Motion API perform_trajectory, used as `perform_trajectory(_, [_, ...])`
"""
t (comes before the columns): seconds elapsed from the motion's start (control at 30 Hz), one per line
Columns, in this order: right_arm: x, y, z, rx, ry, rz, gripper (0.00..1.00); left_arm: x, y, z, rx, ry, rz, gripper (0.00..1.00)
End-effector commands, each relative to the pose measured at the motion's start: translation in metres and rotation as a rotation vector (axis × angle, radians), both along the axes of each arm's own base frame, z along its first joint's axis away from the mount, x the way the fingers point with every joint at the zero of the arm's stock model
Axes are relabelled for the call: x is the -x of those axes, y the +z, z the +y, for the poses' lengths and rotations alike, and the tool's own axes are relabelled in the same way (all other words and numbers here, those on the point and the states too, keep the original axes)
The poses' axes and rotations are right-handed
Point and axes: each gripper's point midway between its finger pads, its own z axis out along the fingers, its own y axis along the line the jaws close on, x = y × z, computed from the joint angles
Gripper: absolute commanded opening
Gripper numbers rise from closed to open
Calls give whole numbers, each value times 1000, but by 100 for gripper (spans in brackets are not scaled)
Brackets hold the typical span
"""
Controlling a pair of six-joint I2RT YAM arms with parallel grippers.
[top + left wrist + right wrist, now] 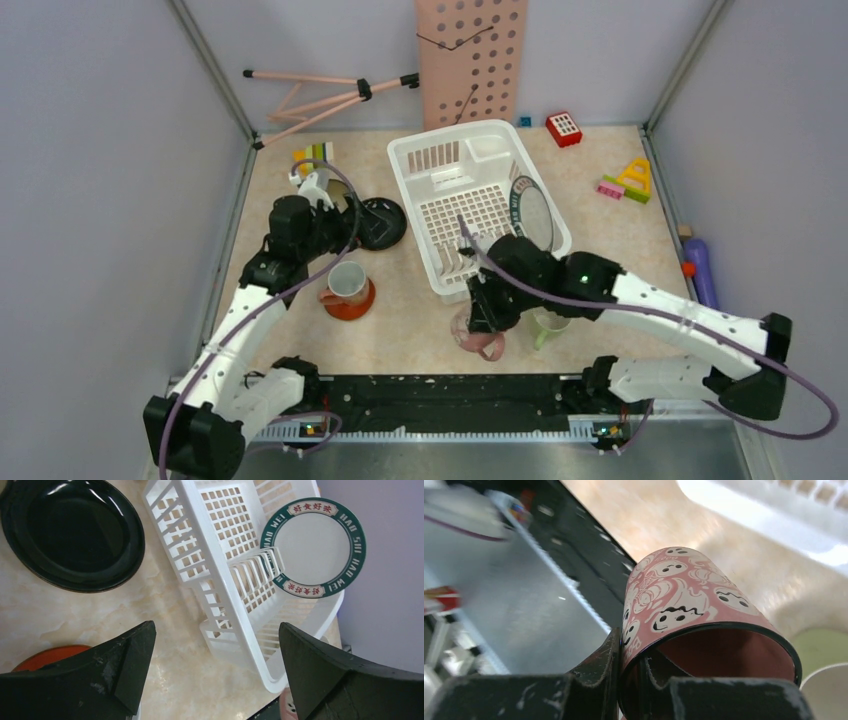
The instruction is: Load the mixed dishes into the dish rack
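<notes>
We find the left gripper [215, 645] spread wide and empty, beside the dish rack [412, 160]. The black plate [381, 222] and the small cup [347, 281] on the orange-red saucer [352, 308] sit on the table, not yet loaded. The rack holds only the lettered plate [531, 210], upright. The right gripper [630, 667] pinches the pink mug [684, 595] by its wall, just outside the rack's near end. The pale green mug [548, 326] waits beside it. We judge most dishes remain.

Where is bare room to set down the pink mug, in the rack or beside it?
In the dish rack, the perforated floor left of the lettered plate is bare. The table right of the rack, before the toy blocks, is free too. Left of the rack is crowded: black plate, cup on saucer.
</notes>
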Motion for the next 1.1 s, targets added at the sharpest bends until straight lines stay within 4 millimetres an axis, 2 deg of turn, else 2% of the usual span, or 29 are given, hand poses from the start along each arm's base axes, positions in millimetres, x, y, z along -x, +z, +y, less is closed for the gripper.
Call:
perform_trajectory(0.0, [-3, 143, 41, -451, 64, -142, 0, 10, 33, -12, 103, -69, -103, 98])
perform_trajectory(0.1, [-28, 174, 48, -519, 30, -213, 0, 14, 46, -8, 168, -32, -110, 98])
perform_trajectory(0.17, [-60, 189, 49, -576, -20, -239, 0, 16, 57, -9, 221, -46, -122, 98])
perform_trajectory(0.27, [-99, 208, 51, -699, -56, -264, 0, 19, 75, -19, 317, -117, -115, 98])
perform_trajectory(0.37, [-122, 228, 55, -835, -40, -313, 0, 22, 97, -30, 455, -218, -93, 98])
perform_trajectory(0.5, [-136, 256, 61, -977, 6, -443, 0, 27, 119, -43, 648, -324, -40, 98])
perform_trajectory(0.63, [-151, 272, 53, -1056, -75, -539, 0, 28, 128, -45, 767, -350, -4, 98])
perform_trajectory(0.8, [-165, 283, 40, -1151, -181, -604, 0, 29, 134, -47, 804, -358, -9, 97])
perform_trajectory(0.93, [-166, 295, 34, -1245, -202, -650, 0, 38, 140, -58, 806, -400, -15, 94])
perform_trajectory(1.07, [-167, 306, 32, -1310, -215, -668, 0, 43, 137, -68, 811, -422, 2, 93])
